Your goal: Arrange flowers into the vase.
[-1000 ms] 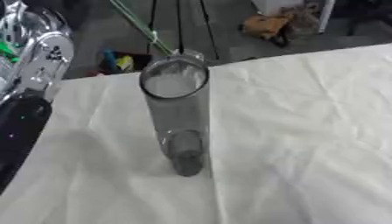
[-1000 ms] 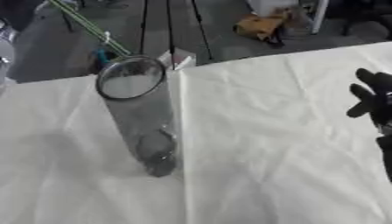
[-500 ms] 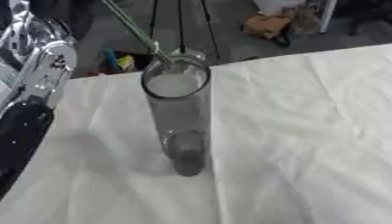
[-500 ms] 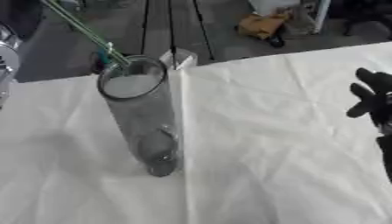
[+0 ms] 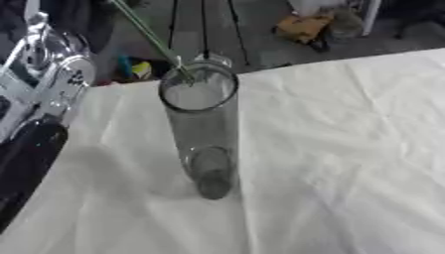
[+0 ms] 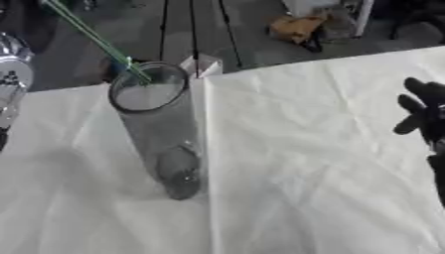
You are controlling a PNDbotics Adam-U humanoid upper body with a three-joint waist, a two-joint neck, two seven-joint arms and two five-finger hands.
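White cloth-covered table [image 5: 347, 149], tall clear glass cylinder vase [image 5: 201, 134] stood upright near its far left edge, black right hand [image 6: 423, 113] rested released at right edge, thin green flower stems [image 6: 96, 40] slanted into vase mouth, left hand unseen.

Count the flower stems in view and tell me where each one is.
2. Two green stems slant down from the upper left, their lower ends at the rim of the clear vase on the white-covered table. Their blooms are out of frame.
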